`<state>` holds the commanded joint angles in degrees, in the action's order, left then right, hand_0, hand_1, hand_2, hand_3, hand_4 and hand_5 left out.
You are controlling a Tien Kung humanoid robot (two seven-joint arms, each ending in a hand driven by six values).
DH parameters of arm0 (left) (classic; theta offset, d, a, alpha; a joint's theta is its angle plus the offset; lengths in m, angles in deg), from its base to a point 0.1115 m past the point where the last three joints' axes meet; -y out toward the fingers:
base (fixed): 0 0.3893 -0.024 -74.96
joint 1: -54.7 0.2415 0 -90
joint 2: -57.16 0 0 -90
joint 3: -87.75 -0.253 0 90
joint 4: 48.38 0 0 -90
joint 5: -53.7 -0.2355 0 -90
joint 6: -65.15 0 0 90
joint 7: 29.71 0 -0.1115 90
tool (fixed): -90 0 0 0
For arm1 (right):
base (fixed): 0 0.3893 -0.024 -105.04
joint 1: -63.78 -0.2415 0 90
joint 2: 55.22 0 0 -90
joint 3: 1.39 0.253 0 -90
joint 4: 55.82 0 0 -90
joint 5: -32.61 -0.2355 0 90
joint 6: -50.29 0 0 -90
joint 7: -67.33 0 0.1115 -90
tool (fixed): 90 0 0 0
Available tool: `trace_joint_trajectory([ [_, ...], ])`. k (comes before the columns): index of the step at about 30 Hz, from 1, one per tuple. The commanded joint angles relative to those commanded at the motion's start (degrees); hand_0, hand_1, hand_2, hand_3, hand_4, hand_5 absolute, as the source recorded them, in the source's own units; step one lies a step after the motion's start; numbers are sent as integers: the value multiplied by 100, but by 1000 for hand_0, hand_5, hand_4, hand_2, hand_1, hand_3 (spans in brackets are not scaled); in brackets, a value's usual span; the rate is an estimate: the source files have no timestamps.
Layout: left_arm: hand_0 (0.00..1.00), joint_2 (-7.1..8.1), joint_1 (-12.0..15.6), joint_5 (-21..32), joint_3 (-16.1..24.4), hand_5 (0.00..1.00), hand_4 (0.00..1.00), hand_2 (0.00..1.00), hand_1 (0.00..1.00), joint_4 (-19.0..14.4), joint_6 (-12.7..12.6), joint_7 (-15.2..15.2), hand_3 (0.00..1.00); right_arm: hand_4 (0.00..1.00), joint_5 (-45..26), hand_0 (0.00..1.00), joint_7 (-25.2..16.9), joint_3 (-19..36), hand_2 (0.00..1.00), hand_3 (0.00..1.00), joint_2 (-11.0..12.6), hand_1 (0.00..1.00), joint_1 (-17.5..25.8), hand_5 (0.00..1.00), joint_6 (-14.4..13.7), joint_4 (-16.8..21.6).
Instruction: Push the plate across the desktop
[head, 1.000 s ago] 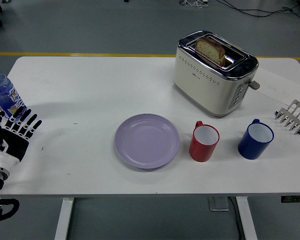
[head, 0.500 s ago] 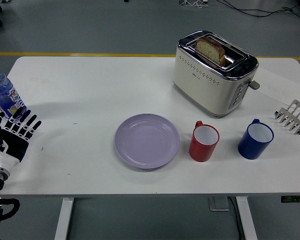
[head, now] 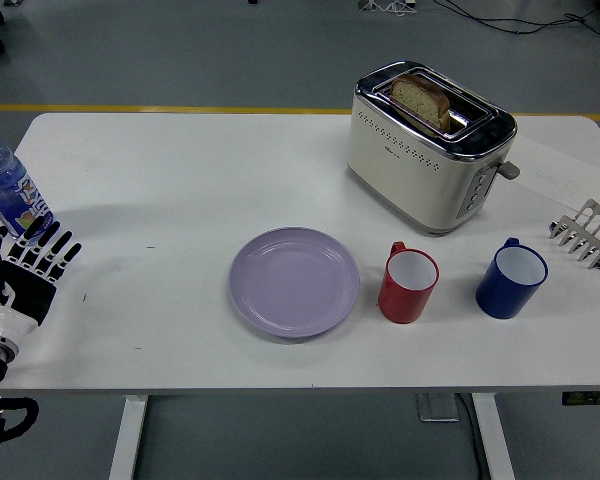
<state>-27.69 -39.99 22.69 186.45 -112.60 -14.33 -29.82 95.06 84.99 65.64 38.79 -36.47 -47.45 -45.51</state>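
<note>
Our left hand (head: 25,270) sits at frame's left edge, fingers spread and empty, with the plate (head: 295,281) at lower centre, well apart to its right, round so no long axis, untouched; right hand isn't visible.

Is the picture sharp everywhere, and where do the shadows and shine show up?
Head view: sharp throughout, evenly lit. Soft shadows lie beside the lilac plate, red mug and blue mug. The toaster shows bright chrome glints. The left hand, fingers spread, casts a faint shadow on the table.
</note>
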Motion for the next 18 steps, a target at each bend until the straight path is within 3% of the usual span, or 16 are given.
trace_joint_trajectory([
  [18, 641, -4, -55, 11, 30, 998, 558, 685, 690, 41, 7, 3, 682, 252, -25, 529, 8, -20, 592, 551, -1, 483, -19, 199, -9, 0],
])
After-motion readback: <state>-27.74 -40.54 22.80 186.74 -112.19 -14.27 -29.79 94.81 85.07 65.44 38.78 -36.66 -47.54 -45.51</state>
